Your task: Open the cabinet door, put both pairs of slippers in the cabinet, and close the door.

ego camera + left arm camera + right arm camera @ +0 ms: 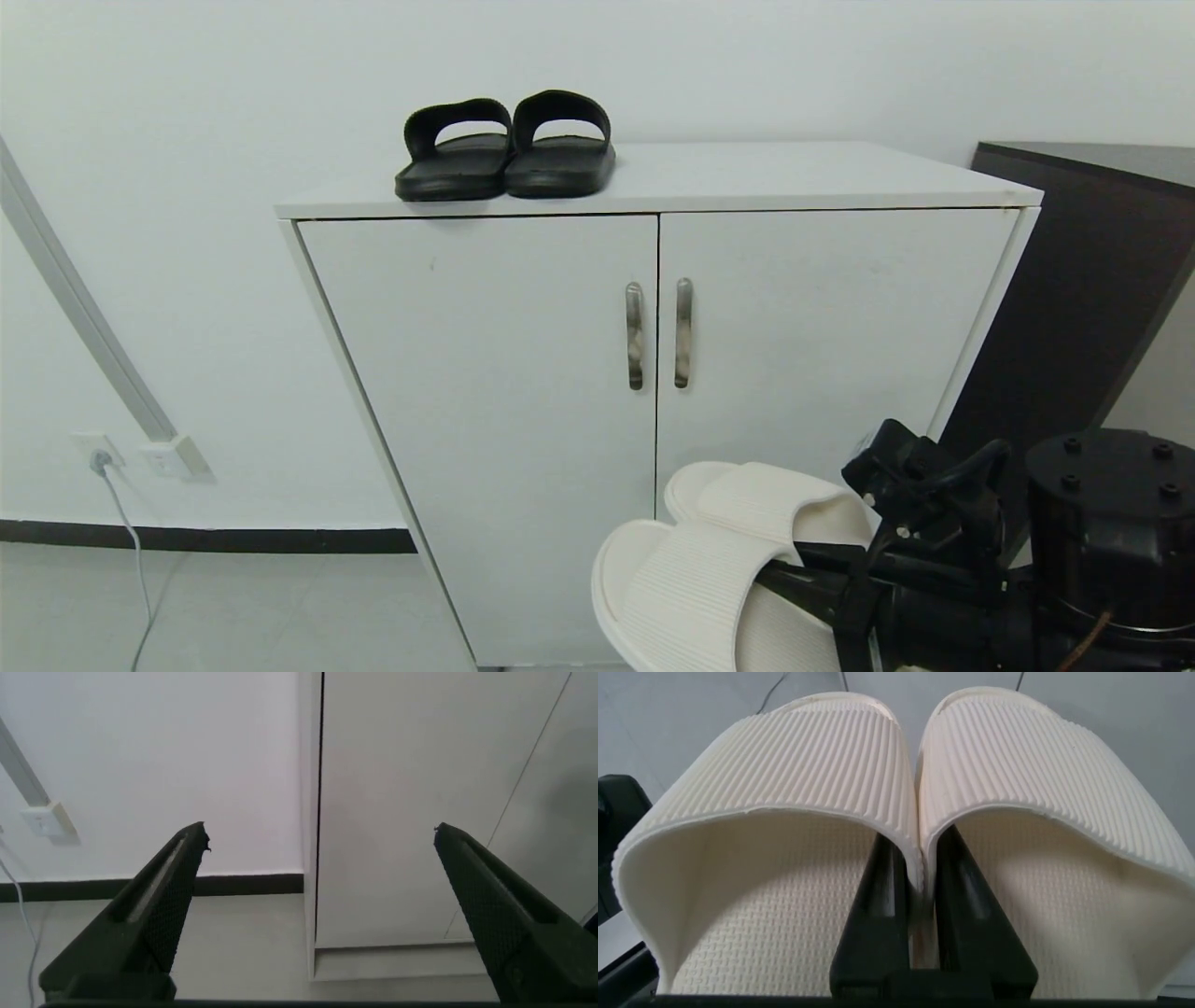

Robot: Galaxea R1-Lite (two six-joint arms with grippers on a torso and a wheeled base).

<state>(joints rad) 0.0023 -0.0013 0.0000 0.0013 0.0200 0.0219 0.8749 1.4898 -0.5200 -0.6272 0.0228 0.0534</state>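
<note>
Low before the right door of the shut cabinet [485, 392]: white slippers [728, 560], side by side, pinched at their adjoining strap edges by the right gripper [920, 849]; heels cut off at the head view's lower edge, fingertips buried under the straps. On the cabinet top, toward its left front edge: black slippers [504, 149], touching. Interior hidden behind both doors. Left gripper [320, 833] spread wide, facing the cabinet's lower left corner and the wall

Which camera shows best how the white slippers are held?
The right wrist view: the right gripper pinches the white slippers by their adjoining straps, one finger inside each. The head view shows them sideways, low before the cabinet.
</note>
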